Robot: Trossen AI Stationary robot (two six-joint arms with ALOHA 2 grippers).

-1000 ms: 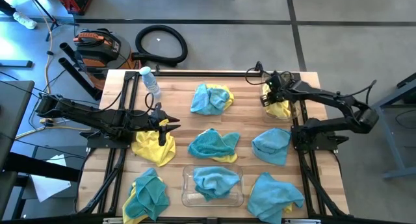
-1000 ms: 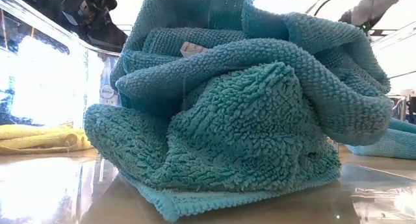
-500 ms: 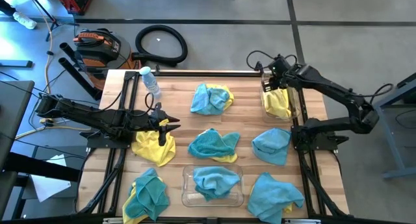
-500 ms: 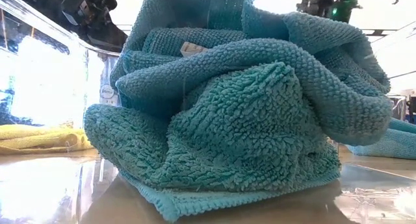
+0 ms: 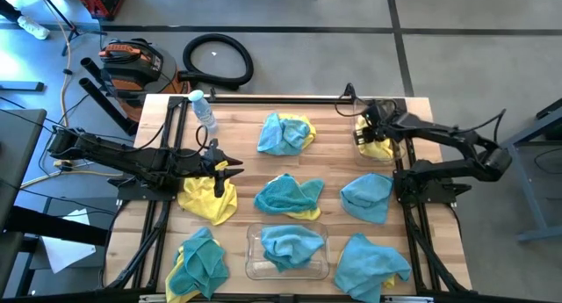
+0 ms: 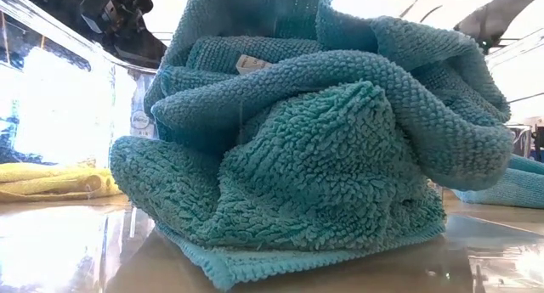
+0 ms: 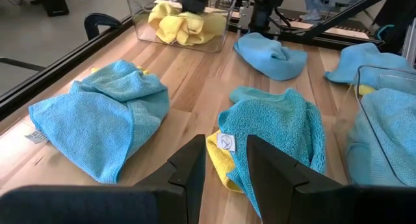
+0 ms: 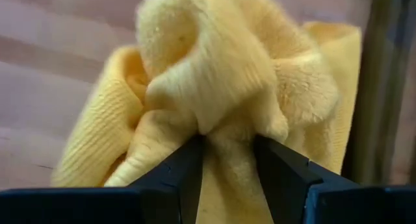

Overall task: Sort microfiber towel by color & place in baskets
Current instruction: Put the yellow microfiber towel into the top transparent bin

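Wooden slat table [image 5: 237, 132] on grey concrete floor [image 5: 290, 31] with dark seam lines. Black coiled hose [image 5: 218, 60] on floor beyond the table's far edge, orange-and-black case [image 5: 132, 61] beside it. Dark bench edge [image 5: 19, 154] and white papers [image 5: 66, 241] at the left margin.

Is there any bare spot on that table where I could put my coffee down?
Bare wood shows between the water bottle and the far teal-and-yellow towel, and from that towel toward the right gripper at the yellow-towel basket. The near half is crowded: teal towels around the near basket, with the left gripper over a yellow towel.
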